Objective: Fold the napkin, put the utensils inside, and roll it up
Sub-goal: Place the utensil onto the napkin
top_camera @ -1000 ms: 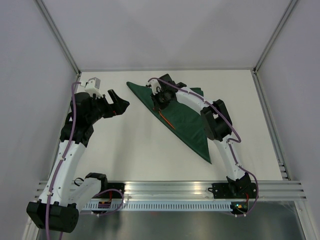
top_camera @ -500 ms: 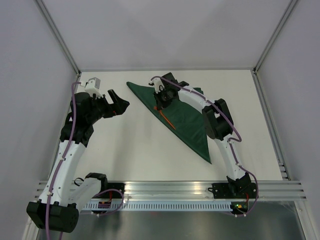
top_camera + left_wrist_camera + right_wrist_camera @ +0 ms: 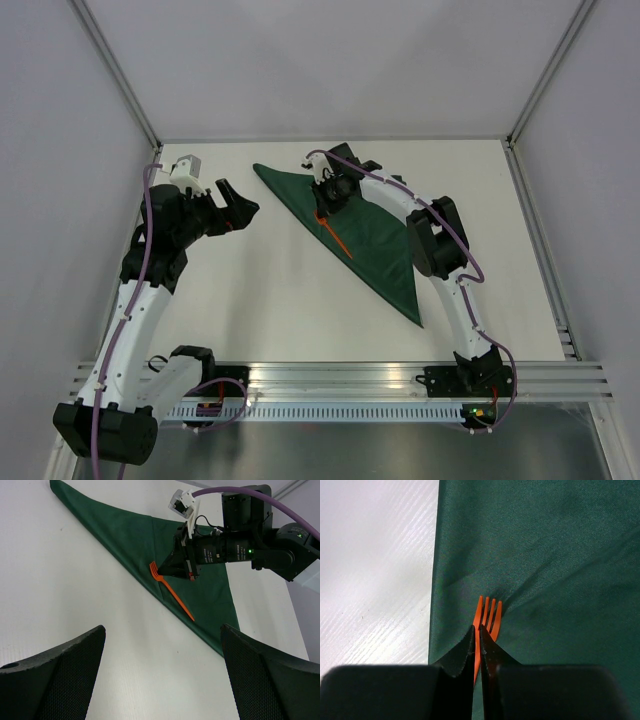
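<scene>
The right pincer (image 3: 479,630) is pinched shut just over the fork's tines, not gripping it. The fork lies on the folded napkin (image 3: 380,258), just inside its long folded edge and running along it, handle toward the napkin's near corner. The left pincer (image 3: 238,205) gapes wide, well off the napkin's left side, so the right arm is nearer

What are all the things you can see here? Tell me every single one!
napkin: one, dark green, folded into a triangle, flat on the table's far middle part.
fork: one, orange, lying on the napkin near its long edge.
table: one, white, under everything.
rail: one, silver, along the table's near edge.
left gripper: one, black, open, left of the napkin, holding nothing.
right gripper: one, black, closed just above the fork's prongs, holding nothing.
</scene>
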Available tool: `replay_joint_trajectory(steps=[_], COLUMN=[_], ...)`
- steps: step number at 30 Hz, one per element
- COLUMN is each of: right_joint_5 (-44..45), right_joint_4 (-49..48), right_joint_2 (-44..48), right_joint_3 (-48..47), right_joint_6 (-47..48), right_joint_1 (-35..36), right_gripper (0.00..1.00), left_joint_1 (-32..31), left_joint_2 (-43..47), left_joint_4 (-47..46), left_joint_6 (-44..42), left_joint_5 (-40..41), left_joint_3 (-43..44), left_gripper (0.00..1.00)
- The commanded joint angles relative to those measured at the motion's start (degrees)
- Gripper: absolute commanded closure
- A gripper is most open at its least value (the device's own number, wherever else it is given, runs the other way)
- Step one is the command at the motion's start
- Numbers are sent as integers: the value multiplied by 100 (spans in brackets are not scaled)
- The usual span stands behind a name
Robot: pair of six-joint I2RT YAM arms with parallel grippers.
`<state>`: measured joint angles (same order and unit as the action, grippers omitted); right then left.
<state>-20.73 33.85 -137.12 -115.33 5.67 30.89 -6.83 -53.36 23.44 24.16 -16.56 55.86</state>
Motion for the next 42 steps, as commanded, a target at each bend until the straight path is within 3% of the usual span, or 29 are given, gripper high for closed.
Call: replay_joint_trajectory(steps=[1, 21, 42], right_joint_5=[-1, 518, 623], right_joint_4=[-27, -291, -299], right_joint_2=[-8, 853, 977], right_joint_3=[-157, 960, 1276], right_joint_6=[13, 92, 276], right_joint_1=[13, 4, 250], right_gripper=[89, 68, 68], left_joint_1=[24, 24, 33], left_joint_2=[-25, -43, -51], left_joint_4=[-138, -164, -182], left_joint_6=[80, 115, 124], left_joint_5=[-23, -102, -111], left_joint_3=[40, 31, 22], left_gripper=[1, 1, 1])
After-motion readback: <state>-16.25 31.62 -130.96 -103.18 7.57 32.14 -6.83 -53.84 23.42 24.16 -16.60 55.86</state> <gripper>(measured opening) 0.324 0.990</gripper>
